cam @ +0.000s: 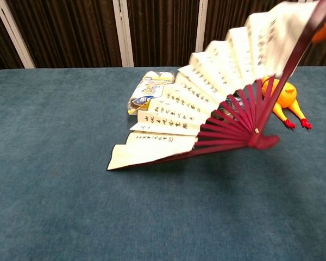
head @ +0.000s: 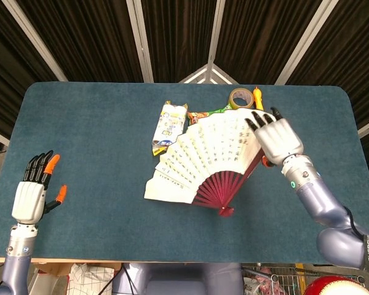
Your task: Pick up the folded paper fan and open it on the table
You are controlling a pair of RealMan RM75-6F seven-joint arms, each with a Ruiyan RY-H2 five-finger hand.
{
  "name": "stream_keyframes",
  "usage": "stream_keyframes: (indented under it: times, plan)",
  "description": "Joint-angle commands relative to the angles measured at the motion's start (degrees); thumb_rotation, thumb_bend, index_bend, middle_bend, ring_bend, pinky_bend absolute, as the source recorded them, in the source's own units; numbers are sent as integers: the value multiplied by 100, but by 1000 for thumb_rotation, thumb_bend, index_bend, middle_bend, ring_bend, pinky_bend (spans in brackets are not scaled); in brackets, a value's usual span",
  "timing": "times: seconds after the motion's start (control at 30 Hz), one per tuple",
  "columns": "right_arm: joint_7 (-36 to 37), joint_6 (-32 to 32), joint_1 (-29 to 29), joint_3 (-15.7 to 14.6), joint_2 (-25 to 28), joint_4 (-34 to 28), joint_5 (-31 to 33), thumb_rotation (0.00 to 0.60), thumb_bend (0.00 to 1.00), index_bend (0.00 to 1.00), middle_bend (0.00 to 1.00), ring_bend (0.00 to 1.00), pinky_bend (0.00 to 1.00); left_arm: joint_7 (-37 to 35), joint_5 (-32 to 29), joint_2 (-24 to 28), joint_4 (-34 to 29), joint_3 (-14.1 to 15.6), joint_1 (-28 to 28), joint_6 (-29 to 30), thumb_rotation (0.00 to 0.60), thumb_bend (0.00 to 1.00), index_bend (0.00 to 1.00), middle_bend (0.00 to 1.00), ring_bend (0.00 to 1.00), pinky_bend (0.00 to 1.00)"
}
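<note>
The paper fan [head: 203, 157] is spread open, cream leaf with black writing and dark red ribs. My right hand [head: 275, 140] grips its right end, fingers lying over the top of the leaf. In the chest view the fan [cam: 206, 103] stands tilted: its right side and pivot are raised off the table, and only the left end rests on the blue cloth. My left hand [head: 32, 193] is open with fingers apart at the table's near left edge, far from the fan and holding nothing.
A white and yellow snack packet [head: 170, 126] lies just behind the fan's left part. A tape roll [head: 240, 98] and a yellow rubber chicken [cam: 282, 98] sit behind its right part. A snack bag [head: 200, 114] is mostly hidden by the fan.
</note>
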Motion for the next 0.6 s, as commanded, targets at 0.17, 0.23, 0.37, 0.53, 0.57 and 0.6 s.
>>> stream_keyframes:
  times: [0.17, 0.23, 0.37, 0.53, 0.57, 0.6]
  plan:
    - [-222, 750, 119, 188, 162, -499, -247, 600, 236, 0, 0, 136, 11, 51, 10, -20, 9, 6, -10, -59, 600, 556, 54, 0, 0, 0]
    - [-27, 703, 94, 328, 326, -592, -243, 600, 236, 0, 0, 136, 10, 48, 7, -23, 3, -1, -10, -64, 600, 556, 54, 0, 0, 0]
    - [306, 689, -84, 468, 596, -778, -400, 600, 236, 0, 0, 137, 11, 42, 15, -4, -3, -30, 4, -14, 600, 556, 54, 0, 0, 0]
    - [1373, 1173, -796, 620, 642, -1200, -1107, 600, 236, 0, 2, 148, 34, 178, -63, 172, -194, -65, 103, 63, 600, 556, 58, 0, 0, 0]
    - [1642, 1425, -1109, 565, 595, -1307, -1537, 600, 237, 0, 7, 149, 36, 289, -86, 263, -331, -74, 152, 111, 600, 556, 58, 0, 0, 0]
    - [1814, 1601, -1330, 506, 543, -1358, -1839, 600, 237, 0, 14, 149, 36, 355, -90, 330, -443, -82, 193, 174, 600, 556, 58, 0, 0, 0]
